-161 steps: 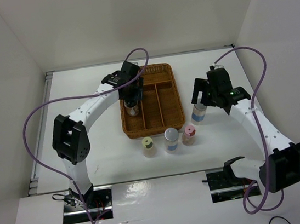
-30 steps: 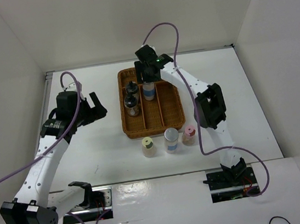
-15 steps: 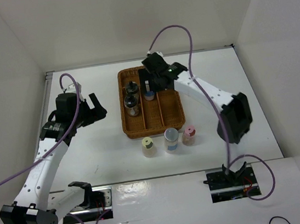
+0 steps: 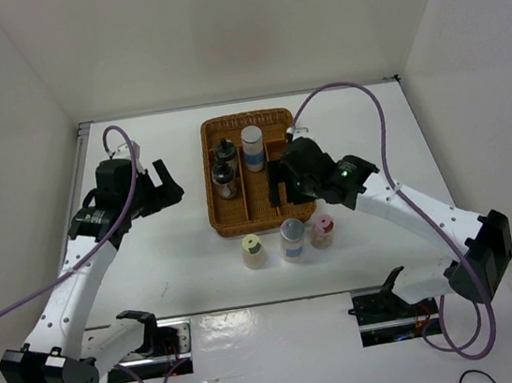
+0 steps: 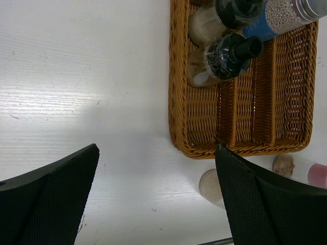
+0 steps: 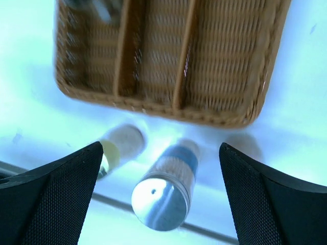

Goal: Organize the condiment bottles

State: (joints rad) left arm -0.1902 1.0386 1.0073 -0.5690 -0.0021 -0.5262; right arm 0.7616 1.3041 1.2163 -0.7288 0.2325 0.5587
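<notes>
The wicker tray (image 4: 255,199) holds two dark-capped shakers (image 4: 223,150) (image 4: 227,185) in its left compartment and a white blue-labelled cylinder (image 4: 252,148) at the far end of the middle one. On the table before the tray stand a yellow-capped bottle (image 4: 252,250), a grey-topped blue-labelled cylinder (image 4: 292,239) and a pink-capped bottle (image 4: 322,230). My right gripper (image 4: 282,193) hovers open above the tray's near edge. Its wrist view shows the grey-topped cylinder (image 6: 166,196) below the spread fingers (image 6: 56,194). My left gripper (image 4: 172,182) is open and empty, left of the tray.
White walls enclose the table on three sides. In the left wrist view the tray (image 5: 240,127) lies to the right, with bare table under the left gripper (image 5: 157,153). The tray's right compartment (image 6: 225,56) holds nothing.
My right gripper has opened, leaving the blue-labelled cylinder standing in the tray, and has drawn back toward the near edge. The left arm has held still over the last second.
</notes>
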